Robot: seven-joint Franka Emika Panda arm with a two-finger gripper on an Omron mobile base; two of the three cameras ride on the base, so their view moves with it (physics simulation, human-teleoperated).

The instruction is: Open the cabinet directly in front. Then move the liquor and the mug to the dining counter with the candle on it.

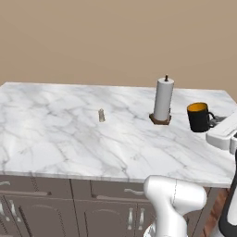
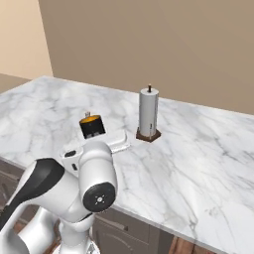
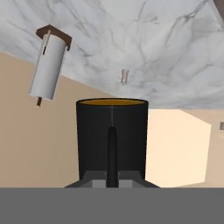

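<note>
My gripper point(image 1: 214, 121) is shut on the side handle of the black mug point(image 1: 199, 117), whose inside is orange-yellow. The mug is high in the air, clear of the dining counter's white marble top. In the hand view the mug point(image 3: 112, 131) fills the middle, its handle running down between my fingertips point(image 3: 112, 181). The tiny grey-beige candle point(image 1: 101, 115) stands mid-counter, well left of the mug, and shows beyond it as a candle point(image 3: 124, 76) in the hand view. The liquor and the cabinet are out of view.
A tall white paper-towel roll point(image 1: 163, 100) on a brown base stands on the counter, well beyond the mug. Dark drawer fronts with silver handles point(image 1: 134, 191) run below the counter's near edge. A beige wall lies behind.
</note>
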